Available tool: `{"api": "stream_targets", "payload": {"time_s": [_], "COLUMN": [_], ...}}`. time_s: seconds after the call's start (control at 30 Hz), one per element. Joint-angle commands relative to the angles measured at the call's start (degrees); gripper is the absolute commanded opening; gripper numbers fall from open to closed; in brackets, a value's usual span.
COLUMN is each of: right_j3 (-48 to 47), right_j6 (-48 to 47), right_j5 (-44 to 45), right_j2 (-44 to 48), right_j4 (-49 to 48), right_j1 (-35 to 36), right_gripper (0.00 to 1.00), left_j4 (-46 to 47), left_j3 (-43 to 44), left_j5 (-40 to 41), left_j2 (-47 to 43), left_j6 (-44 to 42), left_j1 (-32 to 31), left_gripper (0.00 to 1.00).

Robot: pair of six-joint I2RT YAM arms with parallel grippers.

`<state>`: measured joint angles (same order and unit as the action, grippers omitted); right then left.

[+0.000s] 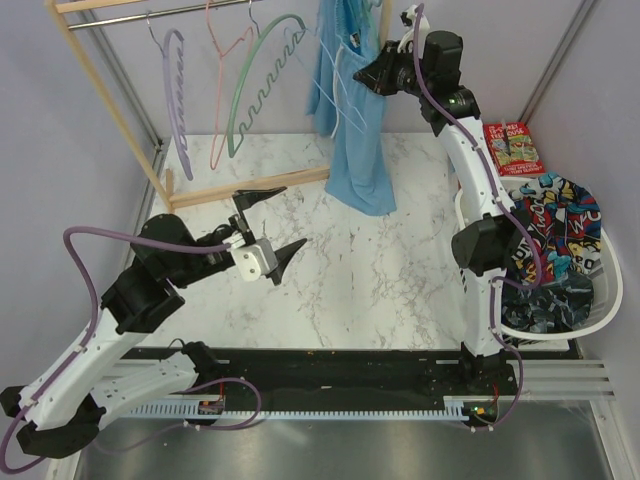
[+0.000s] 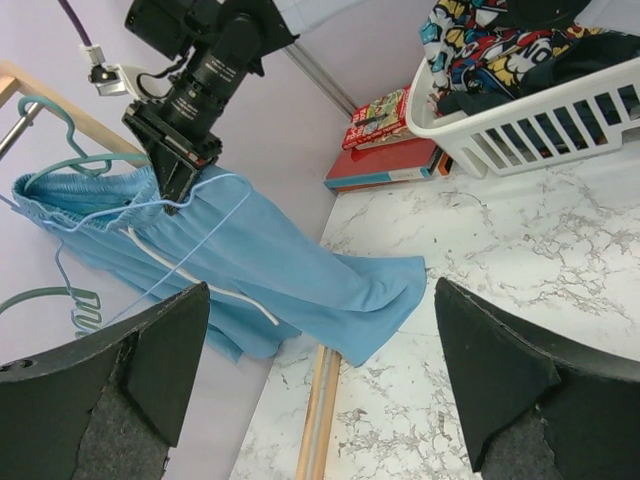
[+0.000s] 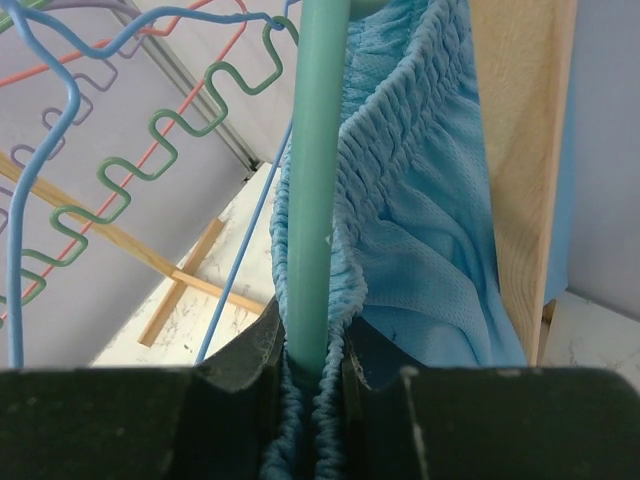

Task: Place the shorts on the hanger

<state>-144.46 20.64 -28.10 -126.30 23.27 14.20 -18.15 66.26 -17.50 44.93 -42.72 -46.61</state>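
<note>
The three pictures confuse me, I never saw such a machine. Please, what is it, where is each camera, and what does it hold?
Two robot arms are bolted at the edge of a marble table. One camera looks down from above; one sits on each wrist. The right end effector is shut on the teal hanger and the waistband of the blue shorts, beside a wooden rack. The left end effector is open and empty. A white basket of clothes stands at the right.

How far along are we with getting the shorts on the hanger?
Mostly done: the shorts hang by the waistband along the hanger, legs hanging down. In hand: the right gripper pinches hanger arm and waistband together. Remaining: probably just let go and back off. The left gripper is open, empty.
</note>
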Motion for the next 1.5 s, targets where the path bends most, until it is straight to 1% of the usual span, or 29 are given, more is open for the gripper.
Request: {"api": "stream_targets", "payload": {"time_s": [0.0, 0.03, 0.07, 0.13, 0.17, 0.23, 0.3, 0.37, 0.53, 0.63, 0.67, 0.73, 0.77, 0.93, 1.03, 1.13, 1.23, 1.27, 1.3, 1.33, 1.37, 1.43, 1.47], "right_j3": [-1.5, -0.9, -0.6, 0.8, 1.2, 2.8, 4.6, 5.7, 7.5, 8.8, 9.2, 11.0, 11.6, 15.5, 17.0, 18.3, 21.8, 23.1, 25.4, 26.8, 28.3, 33.4, 35.2], "right_j6": [1.3, 1.2, 1.2, 0.8, 0.8, 0.4, -0.5, -1.7, -3.9, -5.1, -5.5, -6.4, -6.9, -8.6, -9.4, -10.4, -12.6, -13.3, -14.6, -15.0, -15.5, -17.2, -17.7], "right_j5": [4.0, 4.0, 4.0, 4.3, 4.5, 4.8, 5.6, 7.7, 10.3, 9.6, 9.1, 9.1, 9.4, 10.8, 11.7, 12.5, 13.8, 13.8, 13.9, 14.0, 14.0, 13.0, 12.3], "right_j2": [0.0, 0.3, 0.7, 2.4, 3.2, 5.4, 8.2, 9.7, 14.3, 16.3, 16.9, 18.9, 19.4, 24.0, 27.2, 30.9, 36.1, 39.1, 40.7, 42.2, 45.1, 48.5, 51.8], "right_j4": [-6.8, -6.9, -6.9, -6.8, -6.9, -6.9, -6.7, -6.0, -3.6, -2.1, -1.5, -1.2, -0.8, -0.2, 0.0, 0.6, 2.1, 2.7, 3.4, 4.5, 6.8, 9.1, 11.3], "right_j1": [0.0, -0.1, -0.1, -0.2, -0.1, -0.2, -0.2, -0.2, -0.4, -0.4, -0.4, -0.4, -0.4, -1.4, -2.9, -4.9, -6.6, -6.9, -7.2, -7.3, -7.9, -8.0, -8.0], "right_gripper": [0.15, 0.2, 0.3, 0.44, 0.57, 0.62, 0.7, 0.75, 0.79, 0.84, 0.89, 0.93, 0.98, 0.98, 0.98, 0.98, 0.98, 0.98, 0.98, 0.98, 0.98, 0.98, 0.98], "left_j4": [-0.9, -0.8, -0.8, -0.8, -0.8, -0.6, -0.3, -0.3, -0.2, -0.4, -0.5, -1.2, -1.4, -3.4, -6.9, -13.4, -22.2, -24.0, -28.0, -29.9, -31.5, -36.1, -37.3], "left_j3": [-0.3, -0.3, -0.3, -0.3, -0.4, -0.8, -1.0, -1.0, -0.6, -0.9, -1.0, -1.0, -1.2, -0.9, 1.2, 6.1, 12.9, 13.8, 14.6, 15.3, 16.0, 16.3, 15.6], "left_j5": [0.4, 0.6, 0.7, 0.8, 0.7, 0.5, 0.4, -0.1, -0.2, -1.1, -1.2, -1.1, -1.1, -2.0, -2.1, 0.5, 0.4, -0.9, -1.8, -2.7, -5.2, -7.6, -10.0], "left_j2": [-0.2, -0.2, -0.1, -0.1, -0.3, -0.4, -0.8, -1.2, -1.7, -2.7, -2.9, -3.4, -3.5, -3.9, -2.9, 0.2, 3.9, 4.5, 5.3, 5.6, 6.0, 6.0, 5.7], "left_j6": [0.0, 0.4, 0.6, 2.4, 3.0, 4.9, 6.8, 8.0, 12.5, 14.2, 14.6, 15.6, 15.9, 20.0, 23.6, 29.3, 33.5, 34.2, 34.8, 35.0, 35.2, 35.8, 35.9], "left_j1": [0.4, 0.4, 0.5, 0.8, 1.5, 2.5, 4.1, 5.5, 8.7, 10.5, 11.2, 12.0, 12.8, 15.5, 18.5, 22.1, 28.7, 30.0, 31.2, 32.2, 34.0, 36.1, 38.0], "left_gripper": [0.99, 0.99, 0.99, 0.99, 0.99, 1.0, 0.99, 0.99, 0.99, 0.99, 0.99, 0.99, 0.99, 0.99, 0.99, 0.99, 0.99, 0.99, 0.99, 0.99, 0.99, 0.99, 0.99]}}
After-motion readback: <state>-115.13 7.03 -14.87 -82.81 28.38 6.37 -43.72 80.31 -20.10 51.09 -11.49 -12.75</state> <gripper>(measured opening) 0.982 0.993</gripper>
